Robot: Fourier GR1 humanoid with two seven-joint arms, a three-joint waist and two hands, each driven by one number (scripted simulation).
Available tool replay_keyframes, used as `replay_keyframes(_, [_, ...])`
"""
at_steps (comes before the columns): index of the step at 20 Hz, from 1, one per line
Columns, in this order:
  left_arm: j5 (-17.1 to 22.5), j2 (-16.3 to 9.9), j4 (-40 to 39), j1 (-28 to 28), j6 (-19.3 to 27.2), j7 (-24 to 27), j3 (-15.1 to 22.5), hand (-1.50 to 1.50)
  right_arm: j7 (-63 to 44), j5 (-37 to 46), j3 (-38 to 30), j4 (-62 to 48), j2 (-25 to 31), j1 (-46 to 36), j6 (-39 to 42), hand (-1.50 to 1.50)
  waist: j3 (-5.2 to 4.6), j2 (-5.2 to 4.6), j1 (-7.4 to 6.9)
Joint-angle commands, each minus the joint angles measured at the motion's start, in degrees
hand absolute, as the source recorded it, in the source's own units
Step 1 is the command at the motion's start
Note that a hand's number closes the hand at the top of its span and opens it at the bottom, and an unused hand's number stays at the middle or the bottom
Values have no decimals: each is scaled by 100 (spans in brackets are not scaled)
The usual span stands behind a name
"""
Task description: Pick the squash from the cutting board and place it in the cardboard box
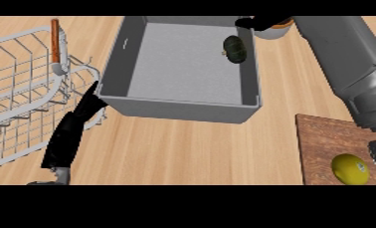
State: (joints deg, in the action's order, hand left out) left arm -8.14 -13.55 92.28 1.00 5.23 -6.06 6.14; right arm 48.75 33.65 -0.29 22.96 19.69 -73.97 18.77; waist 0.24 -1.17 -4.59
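Right hand (249,23) sits at the far right rim of the box (117,62), only a small dark part showing past the grey forearm; cannot tell how its fingers stand, and nothing is visibly held in them. Squash (234,48), dark green, lies inside the box near the right wall, just below that hand and apart from it. Left hand (73,130) at lower left, fingers (91,97) straight and together, pointing up toward the box's near left corner, holding nothing, lying over the edge of the wire basket (29,72). Basket has an orange handle (55,40). Cutting board (323,142) at lower right on the desk (198,147), with a yellow fruit (350,169) on it.
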Motion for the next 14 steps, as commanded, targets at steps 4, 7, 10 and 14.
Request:
replay_keyframes(4, [-65, 47, -152, -133, 192, 118, -228, 0, -293, 58, 14, -632, -657, -881, 159, 150, -29, 0, 93])
replay_keyframes(7, [-97, 54, -329, -282, 151, -75, -225, 0, -539, 199, 132, -801, -1089, -1023, -81, 150, -30, -11, 117])
replay_keyframes(10, [43, -64, 40, 138, -33, 81, -245, 0, -551, 329, 205, -970, -1372, -949, -374, 150, -29, 1, 84])
replay_keyframes(14, [159, -35, -214, -157, -58, 22, -415, 0, -747, 467, 293, -1213, -1743, -952, -564, 150, -32, -24, 103])
